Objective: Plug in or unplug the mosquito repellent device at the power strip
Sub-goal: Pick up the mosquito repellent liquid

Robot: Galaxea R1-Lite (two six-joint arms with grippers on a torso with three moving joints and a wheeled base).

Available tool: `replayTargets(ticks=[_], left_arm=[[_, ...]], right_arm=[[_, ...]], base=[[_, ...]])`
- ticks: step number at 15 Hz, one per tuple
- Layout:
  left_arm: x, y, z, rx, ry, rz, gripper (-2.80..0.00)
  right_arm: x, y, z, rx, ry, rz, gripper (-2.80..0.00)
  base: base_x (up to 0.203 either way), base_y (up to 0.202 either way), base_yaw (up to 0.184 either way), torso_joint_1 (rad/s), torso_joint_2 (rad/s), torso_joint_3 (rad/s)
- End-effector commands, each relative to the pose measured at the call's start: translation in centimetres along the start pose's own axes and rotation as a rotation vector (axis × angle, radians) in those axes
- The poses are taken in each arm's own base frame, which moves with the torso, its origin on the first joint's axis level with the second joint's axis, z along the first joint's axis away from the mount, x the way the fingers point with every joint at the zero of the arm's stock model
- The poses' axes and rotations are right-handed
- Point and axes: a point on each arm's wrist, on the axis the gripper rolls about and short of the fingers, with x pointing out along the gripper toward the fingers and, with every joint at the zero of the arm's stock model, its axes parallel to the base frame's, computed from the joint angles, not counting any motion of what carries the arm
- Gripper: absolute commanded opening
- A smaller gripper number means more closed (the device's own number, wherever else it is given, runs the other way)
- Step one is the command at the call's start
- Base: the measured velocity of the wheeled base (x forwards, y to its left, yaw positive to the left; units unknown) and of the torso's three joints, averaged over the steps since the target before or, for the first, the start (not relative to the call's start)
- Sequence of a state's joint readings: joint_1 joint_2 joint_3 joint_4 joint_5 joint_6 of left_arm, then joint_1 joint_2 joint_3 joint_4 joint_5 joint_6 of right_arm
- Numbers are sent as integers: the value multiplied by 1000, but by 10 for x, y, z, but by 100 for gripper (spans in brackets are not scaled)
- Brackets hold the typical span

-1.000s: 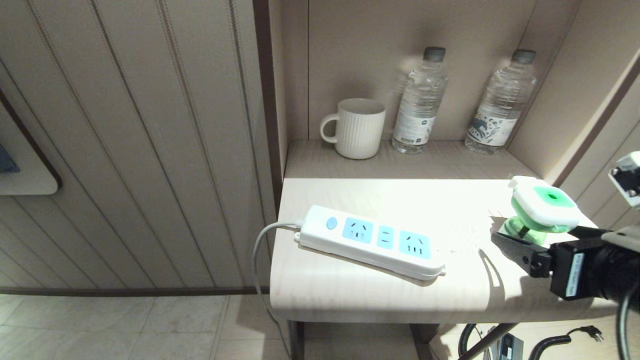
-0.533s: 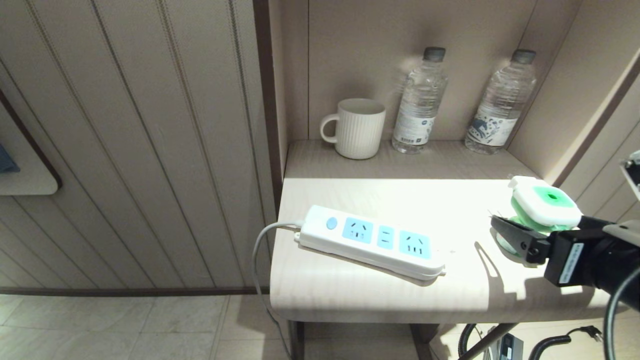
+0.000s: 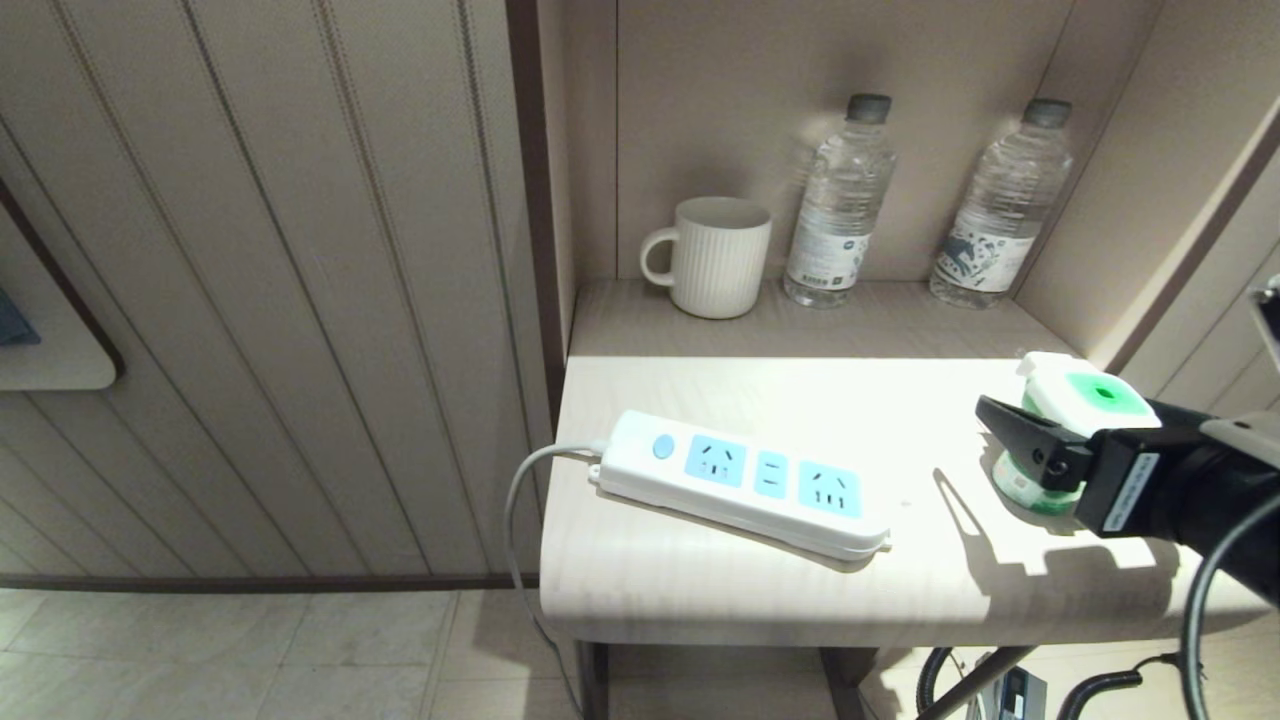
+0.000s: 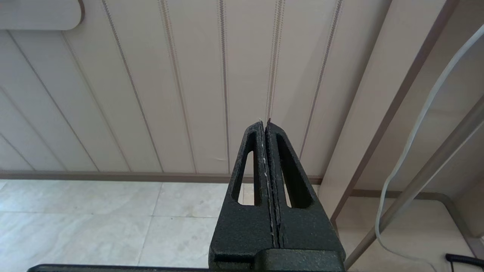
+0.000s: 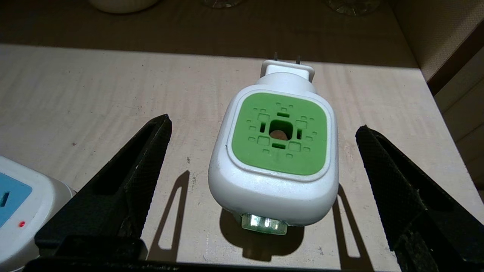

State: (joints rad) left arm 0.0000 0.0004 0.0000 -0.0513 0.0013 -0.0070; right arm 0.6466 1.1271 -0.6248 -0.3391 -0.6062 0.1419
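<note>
— Beside the power strip, what stands on the table (image 3: 700,600)?
— Biggest first: the table carries the power strip (image 3: 745,483), lying slantwise toward the table's left front, its white cord (image 3: 520,500) dropping over the left edge. Behind the strip, on the shelf, stand two water bottles (image 3: 838,205) and a ribbed mug (image 3: 712,256).
— And the repellent device?
— The repellent device (image 5: 274,158) stands unplugged, well right of the strip, green face up, its prongs bare.
— The grippers?
— The right gripper (image 5: 261,181) is spread wide, one finger on each side of the device, touching neither side. The left gripper (image 4: 266,151) is clenched empty, away from the strip, facing the wall panelling (image 4: 151,94).
</note>
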Motion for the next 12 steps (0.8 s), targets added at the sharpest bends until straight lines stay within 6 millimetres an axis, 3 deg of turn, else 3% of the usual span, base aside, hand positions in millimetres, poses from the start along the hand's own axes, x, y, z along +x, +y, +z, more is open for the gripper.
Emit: replayTargets(ticks=[1,12], left_arm=[[0,0,0,-1,-1,0,-280],[0,0,0,-1,-1,0,-280]], right_arm=[[5,2,-7,-11,14,-6,0],[12,1,-2,-19,-21,-41,0]], base=[[0,0,0,0,0,0],[0,0,0,0,0,0]])
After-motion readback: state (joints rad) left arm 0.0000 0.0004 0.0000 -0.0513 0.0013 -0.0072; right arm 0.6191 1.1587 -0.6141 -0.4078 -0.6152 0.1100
